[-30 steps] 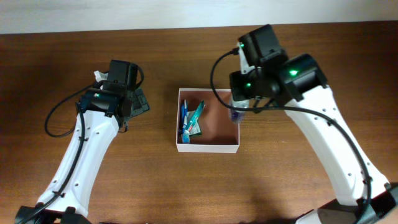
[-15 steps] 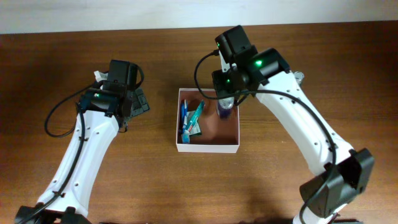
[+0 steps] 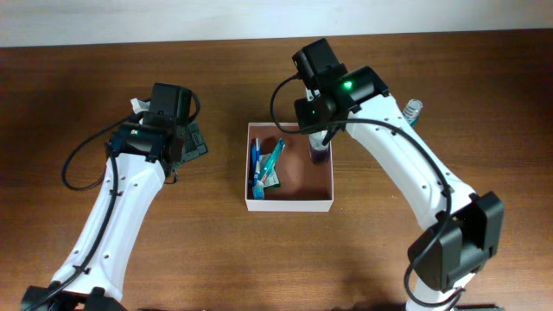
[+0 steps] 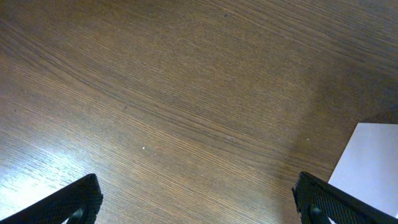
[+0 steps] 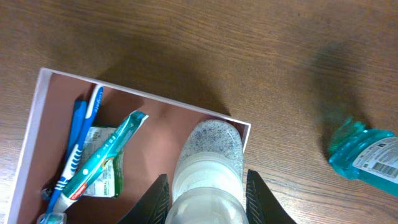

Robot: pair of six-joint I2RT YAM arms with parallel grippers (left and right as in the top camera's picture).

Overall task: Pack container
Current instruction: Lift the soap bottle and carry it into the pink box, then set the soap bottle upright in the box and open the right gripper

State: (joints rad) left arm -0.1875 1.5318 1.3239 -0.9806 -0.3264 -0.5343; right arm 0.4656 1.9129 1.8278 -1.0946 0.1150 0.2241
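right gripper [image 5: 208, 204] clamping bottle [image 5: 208, 152], left gripper [image 4: 199, 200] wide

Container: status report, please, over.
Left gripper open, over table. Right gripper shut on bottle, at container's far-right corner. Inside: blue toothbrush, teal tube. Nothing blocking; teal bottle outside.

Much of the counter [image 3: 52, 86] is seen at a slant from above in the overhead view. Bare wood is viewed closely from the left wrist. The container [image 5: 158, 134], shared with the overhead view [image 3: 302, 177], is looked down into from the right wrist at close range.
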